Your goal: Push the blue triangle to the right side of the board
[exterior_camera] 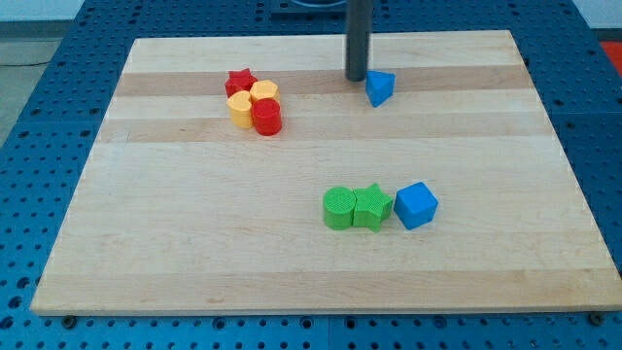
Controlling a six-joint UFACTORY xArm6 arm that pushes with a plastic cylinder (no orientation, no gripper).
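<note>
Main risk: the rod's tip (357,78) stood just to the view's left of the blue triangle (380,87), and slightly toward the view's top. A straight shove to the right from there would likely have caught the block off-centre. The triangle's slanted faces could then have let it spin or slide off the tip toward the view's bottom, leaving the rod to run past it. Whether tip and block were actually touching was too close to call; they looked touching or nearly so.

Second risk was small: the top edge of the board (544,165) was near, so an upward-skewed push might have driven the triangle off it.

No jaws on this arm, just a plain dark rod holding nothing.

The triangle sat near the view's top, right of centre, with open wood to its right. It was small, solid blue, wedge-shaped, with a point toward the view's bottom.

Other blocks were well apart and unlikely to interfere.
</note>
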